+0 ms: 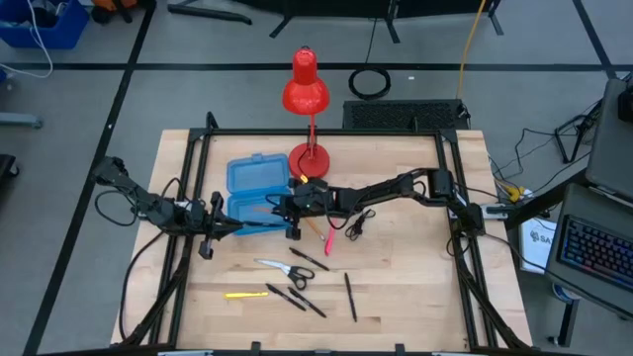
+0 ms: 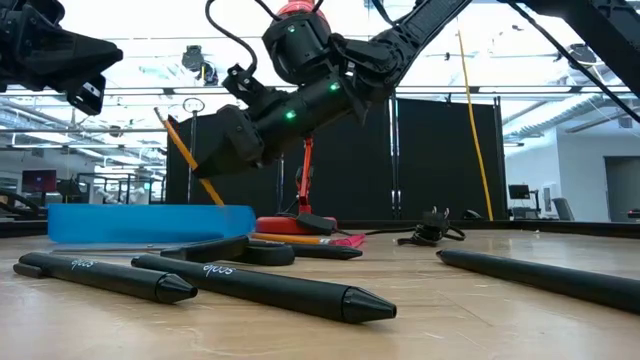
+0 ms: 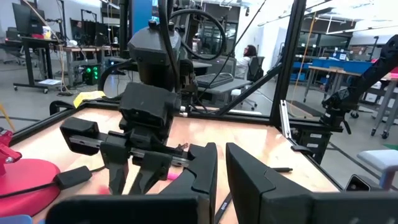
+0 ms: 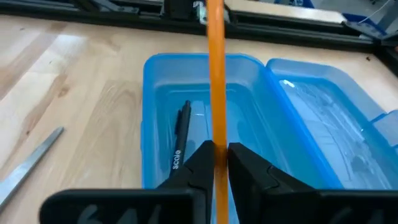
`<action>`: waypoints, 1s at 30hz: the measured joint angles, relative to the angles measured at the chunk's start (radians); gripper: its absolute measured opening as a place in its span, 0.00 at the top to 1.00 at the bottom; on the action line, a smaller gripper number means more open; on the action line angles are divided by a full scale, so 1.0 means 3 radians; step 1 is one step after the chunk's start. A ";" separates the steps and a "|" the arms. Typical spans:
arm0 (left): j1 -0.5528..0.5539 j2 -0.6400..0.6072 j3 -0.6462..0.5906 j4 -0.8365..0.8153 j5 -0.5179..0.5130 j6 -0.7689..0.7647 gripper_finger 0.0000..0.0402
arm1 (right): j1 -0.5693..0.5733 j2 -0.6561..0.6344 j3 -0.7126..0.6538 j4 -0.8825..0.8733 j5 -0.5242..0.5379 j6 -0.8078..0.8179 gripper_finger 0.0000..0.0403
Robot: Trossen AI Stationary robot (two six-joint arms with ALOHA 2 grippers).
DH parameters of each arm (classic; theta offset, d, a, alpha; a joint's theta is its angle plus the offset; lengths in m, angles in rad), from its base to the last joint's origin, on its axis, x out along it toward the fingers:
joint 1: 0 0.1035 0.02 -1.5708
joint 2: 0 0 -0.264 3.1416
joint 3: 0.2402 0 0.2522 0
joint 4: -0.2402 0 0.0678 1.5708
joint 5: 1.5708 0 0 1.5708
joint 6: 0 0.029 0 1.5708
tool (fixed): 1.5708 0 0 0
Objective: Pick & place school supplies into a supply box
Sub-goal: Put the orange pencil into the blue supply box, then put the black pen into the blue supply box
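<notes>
My right gripper [image 4: 219, 163] hangs over the open blue supply box [image 4: 144, 112], shut on an orange pencil [image 4: 216, 74]. One black pen [image 4: 180, 137] lies inside the box, whose lid [image 4: 323, 112] lies folded open beside it. On the table nearer the front lie the scissors [image 1: 282, 267], a yellow pencil [image 1: 247, 294], a pink pencil [image 1: 329, 240] and several black pens [image 1: 307, 300]. My left gripper [image 1: 232, 226] waits level at the box's near left, its fingers [image 3: 205, 174] close together with nothing between them. My right gripper pinches the orange pencil's shaft [image 4: 216, 140] between its two fingers, coming from the table's right and slanting down. The pencil is tilted, its upper end [image 2: 160, 115] toward the table's left. Its lower end [image 2: 220, 200] reaches down to the box; whether it touches I cannot tell.
A red desk lamp [image 1: 307, 94] stands with its base [image 1: 310, 158] just behind the box, and its black cord [image 1: 358, 222] lies to the right of my right gripper. The black frame rails [image 1: 326, 132] border the tabletop.
</notes>
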 joint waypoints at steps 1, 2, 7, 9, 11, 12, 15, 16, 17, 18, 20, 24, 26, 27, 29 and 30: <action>0.0001 0.0001 0.0000 -0.0002 0.0000 0.0000 0.91 | -0.0002 0.0000 0.0000 -0.0006 -0.0001 0.0026 0.89; 0.0000 -0.0001 0.0000 -0.0005 0.0000 0.0001 0.91 | -0.0009 0.0000 0.0000 -0.0013 -0.0001 0.0061 0.89; 0.0000 0.0000 0.0000 -0.0006 0.0000 0.0001 0.91 | -0.0053 0.0000 -0.0001 -0.0047 0.0009 0.0175 0.86; 0.0000 -0.0001 0.0000 -0.0006 0.0000 0.0001 0.91 | -0.0067 0.0000 -0.0001 -0.0044 0.0010 0.0167 0.85; 0.0000 0.0000 0.0000 -0.0006 0.0000 0.0001 0.91 | -0.0067 0.0000 -0.0001 -0.0029 0.0009 0.0102 0.84; 0.0000 -0.0001 0.0000 -0.0006 0.0000 0.0003 0.91 | -0.0067 0.0000 -0.0001 -0.0023 0.0009 0.0056 0.84; 0.0000 0.0000 0.0000 -0.0006 0.0000 0.0003 0.91 | -0.0046 -0.0022 -0.0005 -0.0014 0.0010 -0.0027 0.85; 0.0000 -0.0001 0.0000 -0.0005 0.0000 0.0003 0.91 | -0.0038 -0.0046 -0.0008 -0.0049 0.0011 -0.0031 0.85; 0.0000 -0.0001 0.0000 -0.0008 0.0000 0.0003 0.91 | -0.0026 -0.0063 -0.0009 -0.0052 0.0010 -0.0032 0.86; 0.0000 0.0000 0.0000 -0.0007 0.0001 0.0003 0.91 | -0.0017 -0.0087 -0.0008 -0.0052 0.0013 -0.0032 0.86; -0.0001 -0.0001 0.0000 -0.0011 0.0001 0.0003 0.91 | -0.0001 -0.0119 -0.0008 -0.0131 0.0016 -0.0032 0.86; -0.0001 0.0000 0.0000 -0.0042 0.0001 -0.0003 0.91 | 0.0031 -0.0153 -0.0014 -0.0294 0.0022 -0.0028 0.86; 0.0000 -0.0001 0.0000 -0.0074 0.0003 -0.0014 0.91 | 0.0046 -0.0167 -0.0012 -0.0312 0.0022 0.0040 0.87; 0.0000 -0.0001 0.0000 -0.0078 0.0003 -0.0015 0.91 | 0.0050 -0.0187 -0.0011 -0.0351 0.0022 0.0084 0.87; 0.0000 -0.0001 0.0000 -0.0082 0.0002 -0.0039 0.91 | 0.0050 -0.0212 -0.0011 -0.0459 0.0023 0.0157 0.87; 0.0000 -0.0001 0.0000 -0.0086 0.0003 -0.0040 0.91 | 0.0051 -0.0212 -0.0011 -0.0474 0.0026 0.0204 0.87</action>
